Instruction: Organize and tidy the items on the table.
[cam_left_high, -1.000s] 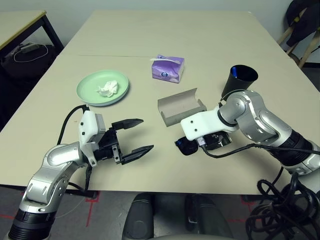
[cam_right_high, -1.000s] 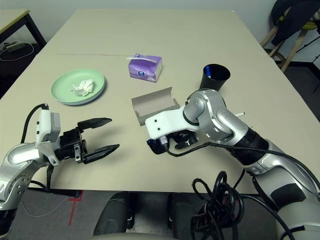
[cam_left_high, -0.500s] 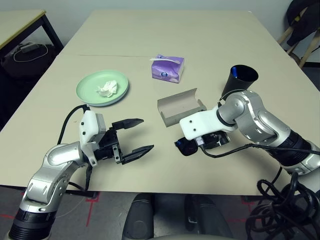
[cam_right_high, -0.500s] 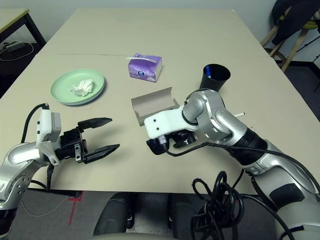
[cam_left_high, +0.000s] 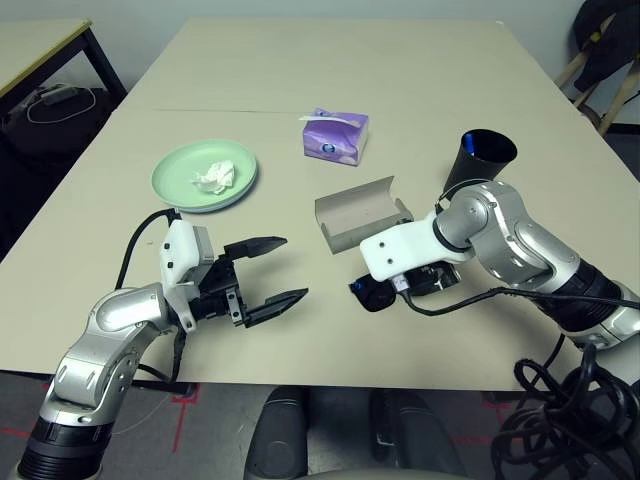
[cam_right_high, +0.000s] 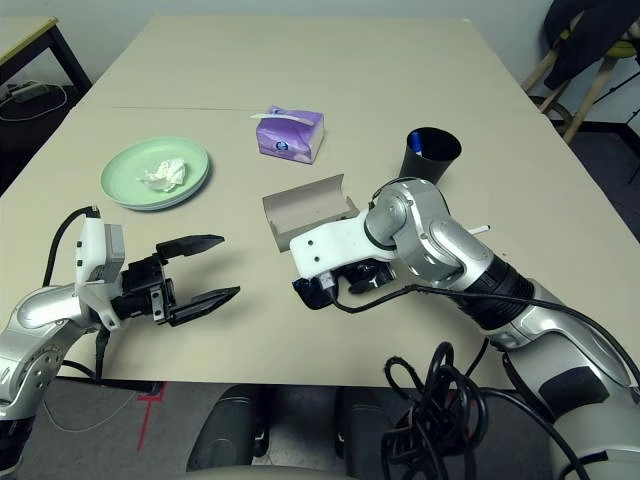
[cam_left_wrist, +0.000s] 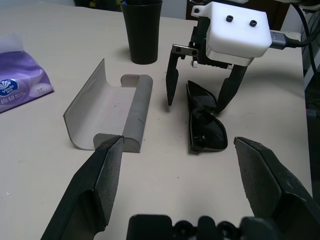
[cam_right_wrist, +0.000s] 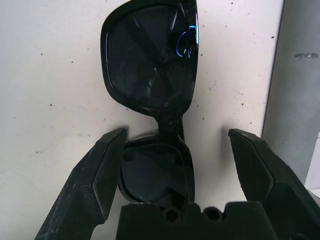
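Note:
Black sunglasses (cam_right_wrist: 150, 65) lie folded on the beige table (cam_left_high: 420, 70) near its front edge. My right gripper (cam_right_wrist: 177, 134) is open and points down over them, one finger on each side, with no contact visible. The same gripper (cam_left_wrist: 195, 106) shows straddling the sunglasses (cam_left_wrist: 206, 125) in the left wrist view. A grey glasses case (cam_left_high: 362, 213) lies open just behind. My left gripper (cam_left_high: 293, 268) hovers open and empty to the left. A pale green plate (cam_left_high: 170, 185) holds a crumpled white tissue (cam_left_high: 214, 177). A black cup (cam_left_high: 478, 160) stands behind my right arm, with a thin white pen (cam_right_high: 481, 230) peeking out beside it.
A purple tissue box (cam_left_high: 335, 135) sits mid-table behind the case. A dark-legged side table (cam_left_high: 40, 50) stands off to the far left, and chair legs (cam_left_high: 600, 80) show at the far right. Black cables (cam_left_high: 570, 400) hang below my right arm.

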